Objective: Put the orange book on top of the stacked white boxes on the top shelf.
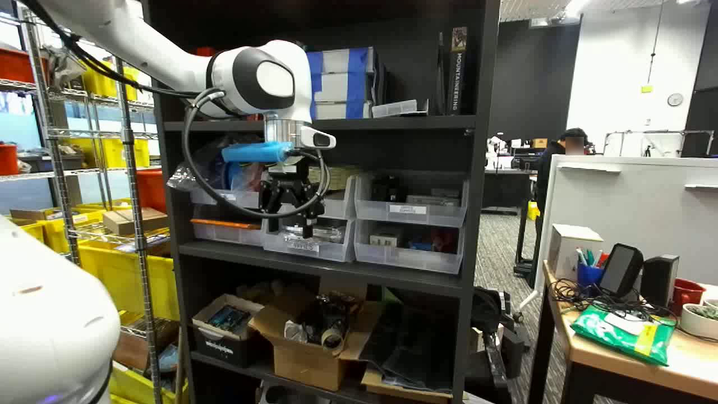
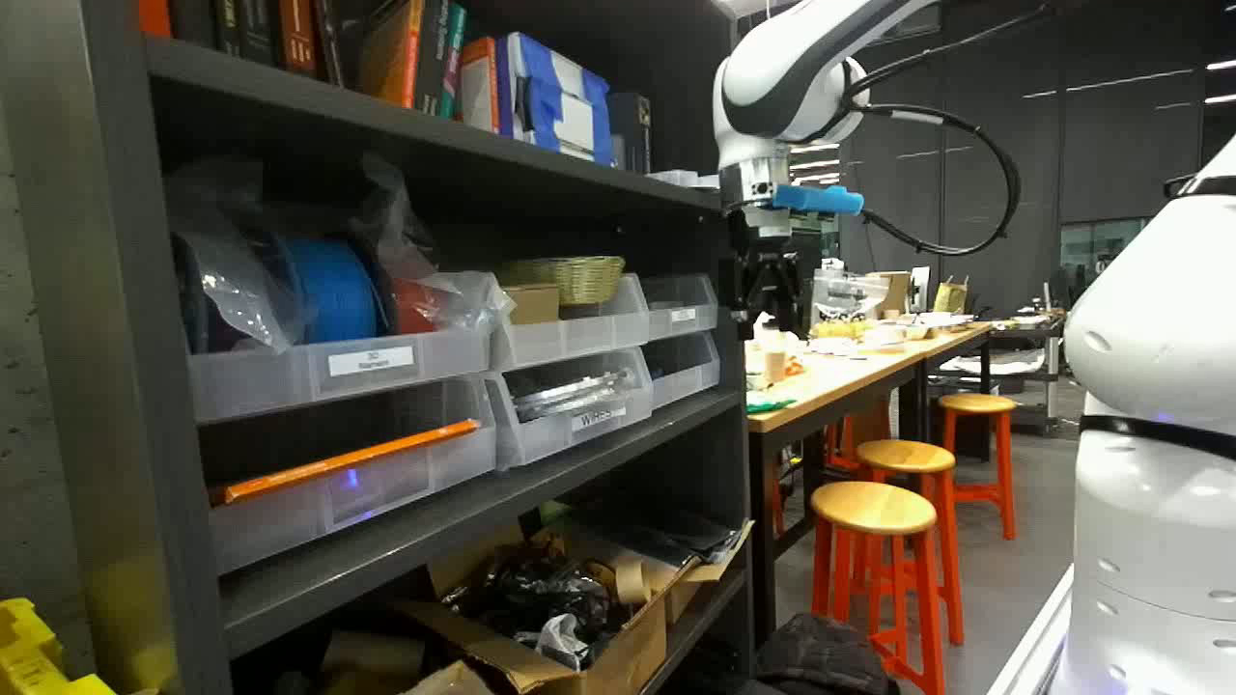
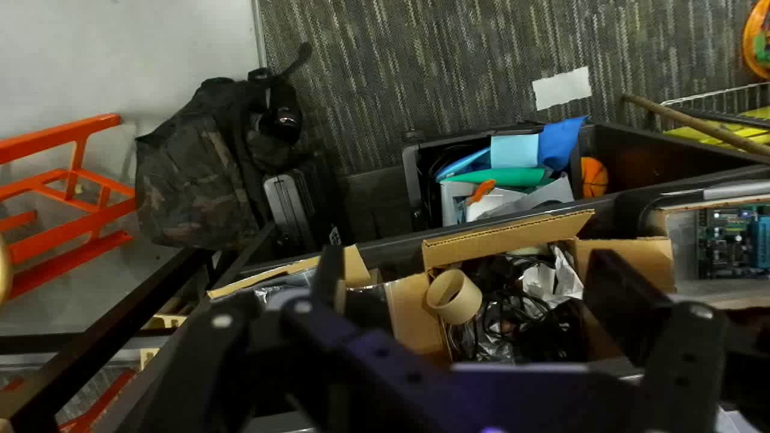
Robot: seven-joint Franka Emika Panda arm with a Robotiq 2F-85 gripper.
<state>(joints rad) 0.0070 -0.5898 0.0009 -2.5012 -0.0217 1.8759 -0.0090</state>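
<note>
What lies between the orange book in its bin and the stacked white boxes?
In an exterior view, there's the upper bin with its blue spool, then the top shelf under the white boxes.

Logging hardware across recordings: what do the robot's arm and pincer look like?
The rounded, glossy white arm has dark grey panels, a silver metal collar, a bright blue oblong piece and looping black cables. Its black pincer has two angular, jointed fingers.

Lab or workshop, electronics/robotics side (carpet [image 3: 421, 72] and wall clock [image 1: 675, 99] look office-ish, the rest doesn't): clear bin [image 2: 555, 436] marked WIRES, circuit board [image 3: 731, 237], carton [image 3: 508, 236] of tangled cables [image 3: 511, 297], robot arm [image 1: 252, 78] by dark shelving [image 1: 483, 168], yellow tubs [image 1: 112, 280] on a wire rack [image 1: 132, 168], orange-legged stools [image 2: 872, 509] by a long, cluttered wood-topped workbench [image 2: 859, 378].
</note>
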